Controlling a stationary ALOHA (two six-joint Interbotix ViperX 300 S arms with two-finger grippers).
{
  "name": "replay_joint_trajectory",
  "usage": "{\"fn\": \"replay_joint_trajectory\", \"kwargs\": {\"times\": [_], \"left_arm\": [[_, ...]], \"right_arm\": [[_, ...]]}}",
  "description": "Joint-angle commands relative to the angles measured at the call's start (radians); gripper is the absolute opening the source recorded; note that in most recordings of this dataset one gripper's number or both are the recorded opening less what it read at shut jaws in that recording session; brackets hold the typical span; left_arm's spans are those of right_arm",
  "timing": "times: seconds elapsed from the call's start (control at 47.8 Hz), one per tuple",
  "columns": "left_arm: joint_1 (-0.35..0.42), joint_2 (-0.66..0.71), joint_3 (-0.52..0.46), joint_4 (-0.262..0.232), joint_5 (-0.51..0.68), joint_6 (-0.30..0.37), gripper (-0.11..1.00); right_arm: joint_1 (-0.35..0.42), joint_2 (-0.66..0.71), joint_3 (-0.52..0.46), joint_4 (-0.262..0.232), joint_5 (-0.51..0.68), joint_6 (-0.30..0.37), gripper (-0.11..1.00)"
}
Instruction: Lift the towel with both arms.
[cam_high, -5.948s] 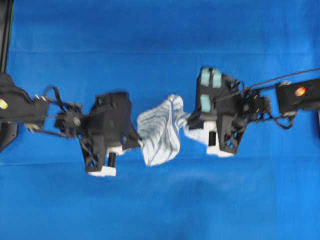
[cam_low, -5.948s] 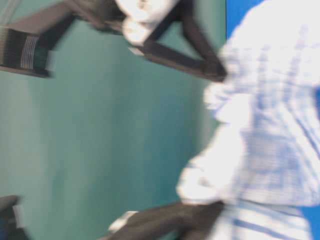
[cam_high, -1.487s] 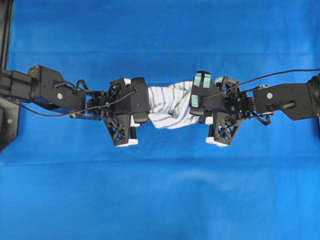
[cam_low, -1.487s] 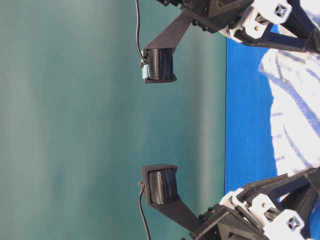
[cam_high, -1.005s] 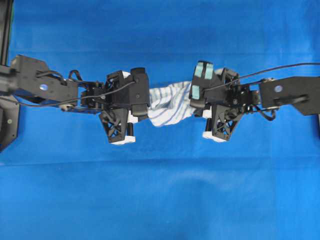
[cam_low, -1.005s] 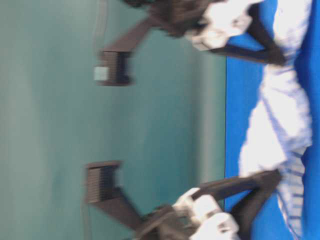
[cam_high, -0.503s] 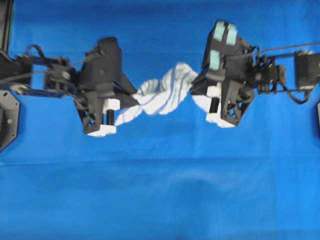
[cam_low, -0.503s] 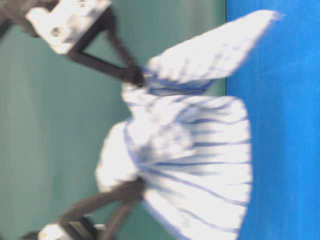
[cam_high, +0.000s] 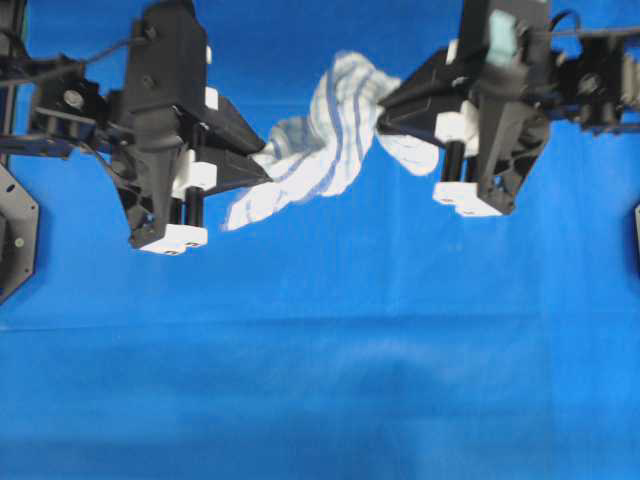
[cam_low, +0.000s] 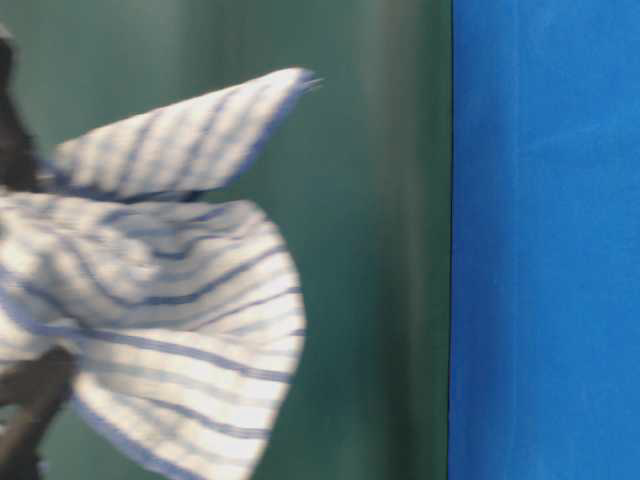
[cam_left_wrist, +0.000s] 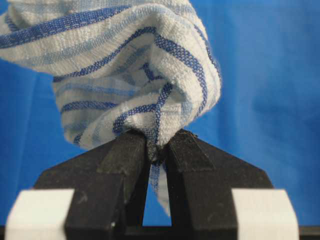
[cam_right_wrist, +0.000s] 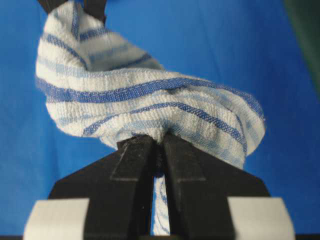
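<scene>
Up close, the left gripper (cam_left_wrist: 156, 152) has its two black fingers (cam_left_wrist: 127, 150) pinched tight on a bunched bit of the towel (cam_left_wrist: 135, 70). A thin strip of the cloth hangs down in the gap between them. The right gripper (cam_right_wrist: 159, 145) is pinched tight on the towel too, and the cloth puffs out above its tips in a soft hump.

From above, the towel (cam_high: 325, 140) stretches between the two grippers, with one end at the left gripper (cam_high: 262, 172) and the other at the right gripper (cam_high: 385, 105). It is white with thin blue stripes. It sags and twists in the middle, and loose ends hang down on each side.

Farther off, the blue table cover (cam_high: 320, 350) lies under everything. In the blurry side view the towel (cam_low: 160, 300) is apart from the blue cover (cam_low: 545, 240), up in the air in front of a green wall (cam_low: 370, 250).
</scene>
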Motion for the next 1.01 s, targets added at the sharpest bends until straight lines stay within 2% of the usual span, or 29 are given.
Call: {"fn": "replay_joint_trajectory", "kwargs": {"times": [0.0,0.314,0.482,0.754,0.796,0.817,0.901,0.984], "left_arm": [[0.009,-0.026,-0.064,0.006,0.026,-0.002,0.06],[0.038,-0.061,-0.146,0.012,0.075,0.008,0.06],[0.040,-0.075,-0.137,0.011,0.066,0.072,0.06],[0.044,-0.094,-0.120,0.011,0.055,0.081,0.07],[0.048,-0.098,-0.114,0.012,0.046,0.081,0.12],[0.051,-0.101,-0.110,0.011,0.038,0.081,0.17],[0.057,-0.112,-0.086,0.011,0.003,0.081,0.41],[0.058,-0.123,-0.055,0.011,-0.031,0.081,0.67]], "right_arm": [[0.002,-0.020,-0.069,-0.003,0.017,-0.012,0.07],[0.005,-0.020,-0.173,-0.003,0.049,-0.057,0.07],[0.005,-0.020,-0.167,-0.003,0.058,-0.069,0.07],[0.005,-0.020,-0.155,-0.003,0.071,-0.080,0.08],[0.005,-0.020,-0.152,-0.003,0.072,-0.080,0.10],[0.005,-0.017,-0.150,-0.003,0.072,-0.080,0.15],[0.005,-0.017,-0.141,-0.012,0.071,-0.083,0.41],[0.005,-0.015,-0.132,-0.026,0.071,-0.080,0.63]]}}
